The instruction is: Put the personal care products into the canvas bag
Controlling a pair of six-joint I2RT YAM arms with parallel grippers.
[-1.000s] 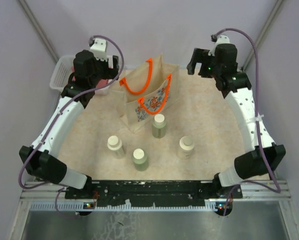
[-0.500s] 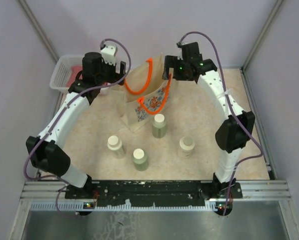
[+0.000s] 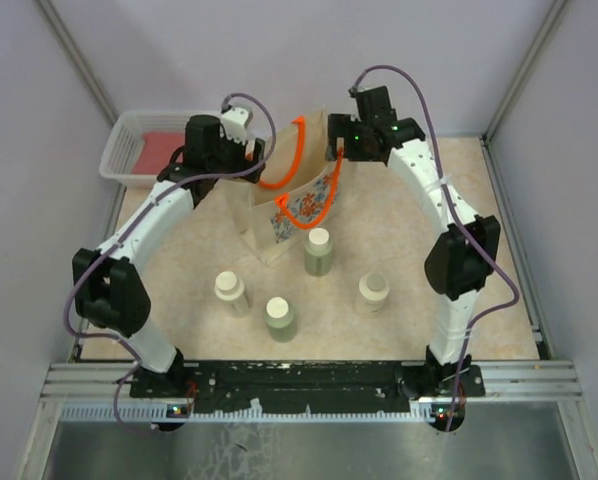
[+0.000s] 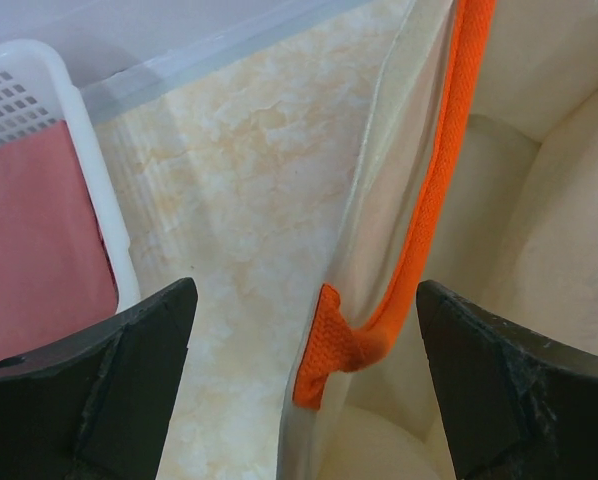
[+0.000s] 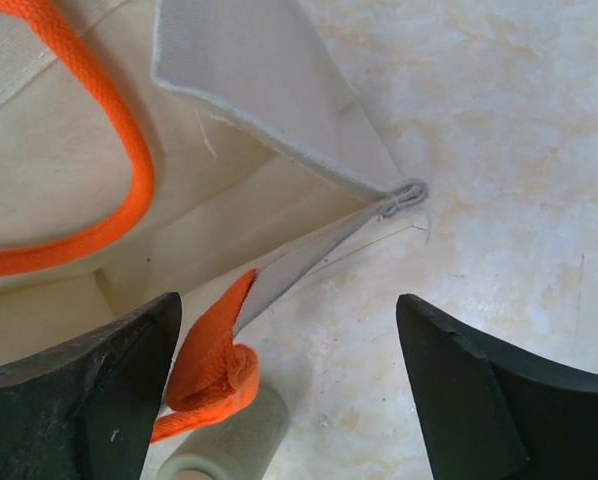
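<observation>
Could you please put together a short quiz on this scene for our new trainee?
1. True or false: all four bottles stand on the table, outside the canvas bag.
2. What lies in the white basket? A) a flat red item B) a bottle C) a loose cap
3. Are the left gripper and right gripper open or shut?
Key: 1 true; 2 A; 3 both open, each straddling an edge of the canvas bag.
</observation>
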